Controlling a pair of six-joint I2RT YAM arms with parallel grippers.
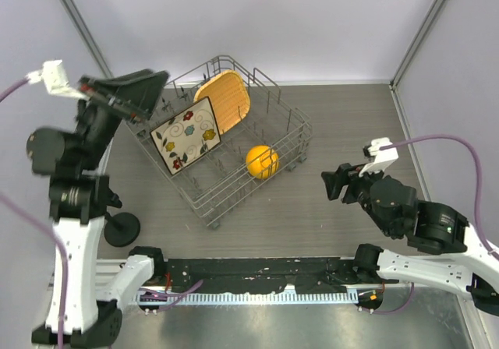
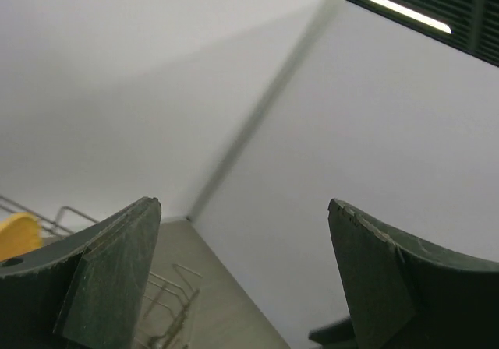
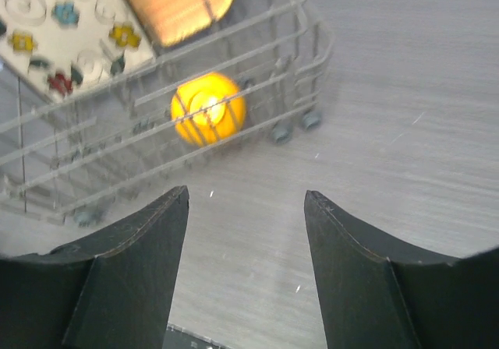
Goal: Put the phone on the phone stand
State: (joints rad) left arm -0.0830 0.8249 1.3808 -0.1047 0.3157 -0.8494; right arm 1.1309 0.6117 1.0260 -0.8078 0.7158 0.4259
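grey counter [image 1: 335, 115] in a white-walled booth: both hands empty, phone not in sight.
the left hand [image 2: 243, 203], spread wide and holding nothing, points up at the wall. below it the phone stand [image 1: 122, 230] shows its disc base beside the left arm, its head hidden. the dish rack [image 1: 290, 131] holds a yellow ball [image 1: 262, 161]. the right hand [image 3: 247, 192] hangs partly open over the counter. i cannot find the phone in any of the 3 views, so a blind reach could snag the rack wire or tip the stand.
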